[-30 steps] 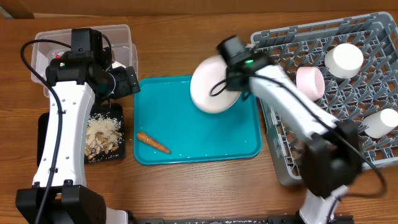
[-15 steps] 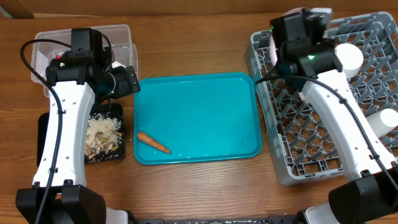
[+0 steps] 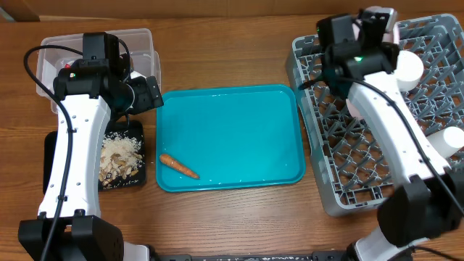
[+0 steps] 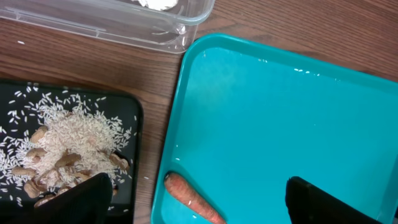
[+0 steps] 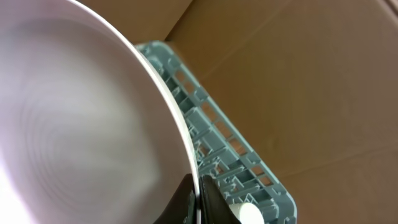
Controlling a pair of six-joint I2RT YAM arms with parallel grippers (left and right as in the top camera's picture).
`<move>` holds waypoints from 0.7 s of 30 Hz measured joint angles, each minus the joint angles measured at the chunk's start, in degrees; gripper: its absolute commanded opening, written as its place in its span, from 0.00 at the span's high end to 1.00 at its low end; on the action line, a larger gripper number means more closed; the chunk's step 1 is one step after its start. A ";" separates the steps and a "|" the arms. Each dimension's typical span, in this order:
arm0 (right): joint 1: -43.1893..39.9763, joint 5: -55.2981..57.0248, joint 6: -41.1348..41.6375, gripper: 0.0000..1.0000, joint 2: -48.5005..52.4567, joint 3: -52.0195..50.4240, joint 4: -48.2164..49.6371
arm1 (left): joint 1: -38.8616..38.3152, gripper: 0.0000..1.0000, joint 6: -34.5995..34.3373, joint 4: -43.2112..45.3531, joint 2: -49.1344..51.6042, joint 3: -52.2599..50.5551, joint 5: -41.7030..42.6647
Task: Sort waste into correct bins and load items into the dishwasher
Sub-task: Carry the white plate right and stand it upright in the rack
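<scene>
The right gripper [image 5: 198, 200] is clenched on the rim of the white plate [image 5: 81, 124], holding it on edge over the far left corner of the dish rack [image 3: 348, 163], probably so it can slot upright between the pegs. The left gripper [image 4: 198, 199] hangs released by the left edge of the teal tray [image 3: 232, 123], near the top of the black tray [image 3: 51, 156] of food scraps [image 3: 119, 156], seemingly poised to collect the carrot.
</scene>
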 measured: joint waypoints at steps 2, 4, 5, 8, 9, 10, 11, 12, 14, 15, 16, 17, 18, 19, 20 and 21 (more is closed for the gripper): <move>0.07 0.02 0.52 0.96 1.49 -1.09 0.04 | 0.00 0.07 0.00 0.02 0.00 0.00 0.00; 0.39 0.00 1.44 0.96 2.12 -2.29 0.26 | 0.00 0.07 -0.02 0.04 0.02 0.00 0.00; 0.74 -0.11 2.03 0.96 2.19 -2.86 0.42 | 0.00 0.06 0.00 0.04 0.00 0.00 -0.02; 2.19 -0.37 3.10 0.96 2.19 -4.31 0.79 | 0.00 0.06 -0.02 0.31 0.02 0.00 0.00; 2.80 -0.39 3.34 0.96 2.19 -4.83 0.90 | 0.00 0.06 0.00 0.46 0.02 0.00 0.00; 3.32 -0.26 3.54 0.96 2.19 -5.31 1.16 | 0.00 0.06 -0.02 0.48 0.02 0.00 0.00; 3.76 -0.22 3.76 0.96 2.19 -5.66 1.20 | 0.00 0.06 -0.02 0.46 0.02 0.00 0.00; 4.13 -0.35 3.78 0.96 2.19 -6.05 1.14 | 0.00 0.06 -0.02 0.48 0.02 0.00 0.00; 4.66 -0.61 4.17 0.96 2.23 -7.02 0.76 | 0.00 0.06 -0.02 0.44 0.02 0.00 0.00; 4.92 -0.70 4.44 0.96 2.29 -7.30 0.74 | 0.00 0.06 -0.02 0.46 0.02 0.00 0.00; 5.16 -0.68 4.68 0.96 2.40 -7.48 0.79 | 0.00 0.06 -0.02 0.44 0.02 0.00 0.00; 5.49 -0.70 4.94 0.96 2.47 -7.54 0.81 | 0.00 0.06 0.00 0.44 0.00 0.00 0.00; 6.05 -0.63 5.27 0.96 2.49 -7.54 0.87 | 0.00 0.06 -0.02 0.44 0.00 0.00 0.00; 6.43 -0.57 5.38 0.96 2.49 -7.54 0.92 | 0.00 0.06 0.00 0.46 0.00 0.00 0.00; 7.13 -0.44 5.53 0.96 2.49 -7.54 1.03 | 0.00 0.06 0.00 0.44 0.00 0.00 0.00; 7.78 -0.33 5.51 0.96 2.49 -7.54 1.20 | 0.00 0.06 -0.02 0.46 0.02 0.00 0.00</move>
